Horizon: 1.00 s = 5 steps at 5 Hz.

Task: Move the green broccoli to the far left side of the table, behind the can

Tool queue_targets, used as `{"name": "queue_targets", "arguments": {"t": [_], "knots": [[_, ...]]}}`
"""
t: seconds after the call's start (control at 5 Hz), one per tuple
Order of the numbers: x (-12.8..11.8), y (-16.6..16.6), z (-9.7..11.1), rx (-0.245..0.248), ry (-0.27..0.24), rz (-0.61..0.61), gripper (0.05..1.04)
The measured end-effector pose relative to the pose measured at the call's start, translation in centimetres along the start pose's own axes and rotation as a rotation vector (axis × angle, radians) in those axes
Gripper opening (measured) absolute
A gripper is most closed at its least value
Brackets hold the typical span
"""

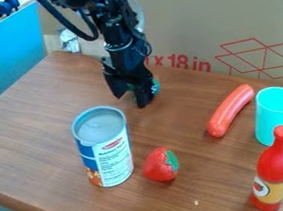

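Observation:
The black gripper (131,95) hangs low over the back of the wooden table, pointing down, its two fingers apart. A small green-teal object (156,86) is at the gripper, partly hidden behind the right finger; a bit of green also shows between the fingers. Whether they touch it I cannot tell. In front of the gripper stands a can (114,157) with a blue and white label, upright. A red strawberry (159,165) with a green top lies just right of the can.
Toward the right lies an orange-red sausage (230,110), beside an upright turquoise cup (275,114). A red bottle (273,170) stands nearer the front right. A cardboard wall (191,18) borders the table's back, and a blue panel (2,61) the left.

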<state>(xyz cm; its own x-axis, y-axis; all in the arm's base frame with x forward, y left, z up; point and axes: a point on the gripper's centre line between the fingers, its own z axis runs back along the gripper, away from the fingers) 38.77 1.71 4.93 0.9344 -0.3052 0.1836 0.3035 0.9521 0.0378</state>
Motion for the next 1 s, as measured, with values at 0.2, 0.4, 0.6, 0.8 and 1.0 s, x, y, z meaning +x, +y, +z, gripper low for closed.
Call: {"name": "queue_targets", "arguments": {"t": [0.2, 0.4, 0.6, 0.8, 1.0], "knots": [[0.1, 0.0, -0.3, 0.0, -0.003, 0.01, 1.001], [0.3, -0.3, -0.8, -0.018, -0.014, 0.032, 0.961], [0.6, -0.4, -1.4, -0.01, -0.022, 0.043, 0.654], [1.3, -0.4, -1.5, 0.007, -0.07, 0.086, 0.397], [1.4, -0.2, -1.5, 0.016, -0.081, 0.105, 0.328]]}}
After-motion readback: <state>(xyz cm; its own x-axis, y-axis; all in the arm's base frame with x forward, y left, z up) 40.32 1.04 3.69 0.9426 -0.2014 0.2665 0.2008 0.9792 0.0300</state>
